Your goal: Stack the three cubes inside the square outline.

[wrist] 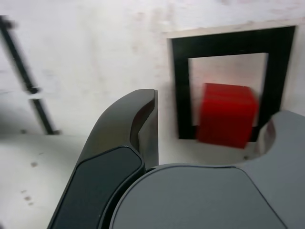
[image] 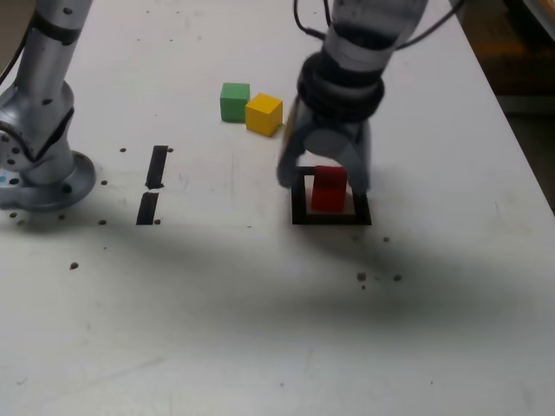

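Note:
The red cube (image: pixel 329 189) (wrist: pixel 225 114) stands on the table within the square outline (image: pixel 299 208) (wrist: pixel 180 86), a black tape frame with a pale centre. In the wrist view one side of the cube overlaps the tape. My gripper (image: pixel 325 182) (wrist: pixel 214 114) is open, its two fingers straddling the red cube with a gap showing on each side. The green cube (image: pixel 234 101) and the yellow cube (image: pixel 264 113) sit touching each other on the table, farther back and toward the exterior view's left of the outline.
Two short black strips (image: pixel 157 166) (image: pixel 147 208) lie toward the exterior view's left. The arm's grey base (image: pixel 39 173) stands at the far left. The white table's edge (image: pixel 512 130) runs down the exterior view's right. Small dark specks dot the surface.

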Tool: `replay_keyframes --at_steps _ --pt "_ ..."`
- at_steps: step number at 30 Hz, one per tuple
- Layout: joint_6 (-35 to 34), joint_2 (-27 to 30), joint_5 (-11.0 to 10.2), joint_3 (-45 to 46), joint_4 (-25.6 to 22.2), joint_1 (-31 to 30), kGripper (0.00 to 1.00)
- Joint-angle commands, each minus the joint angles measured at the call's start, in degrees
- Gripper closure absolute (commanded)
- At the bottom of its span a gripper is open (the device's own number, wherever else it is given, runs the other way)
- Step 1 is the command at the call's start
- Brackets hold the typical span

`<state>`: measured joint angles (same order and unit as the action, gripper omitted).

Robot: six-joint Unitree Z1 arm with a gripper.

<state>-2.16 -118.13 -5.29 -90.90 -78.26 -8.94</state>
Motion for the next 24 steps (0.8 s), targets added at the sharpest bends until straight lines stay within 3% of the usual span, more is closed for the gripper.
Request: replay_keyframes --at_steps 1,6,13,18,24 --pt "-0.54 2.97 -0.03 0.64 -3.02 1.62 0.0" --pt "-0.19 6.91 -0.06 1.28 -5.67 7.73 0.0" --pt "3.97 6.87 -0.53 3.62 -7.06 17.16 0.0" --pt "6.67 6.42 -0.5 8.3 -1.71 22.72 0.0" --pt "7.31 6.72 2.96 14.93 9.44 26.7 0.0"
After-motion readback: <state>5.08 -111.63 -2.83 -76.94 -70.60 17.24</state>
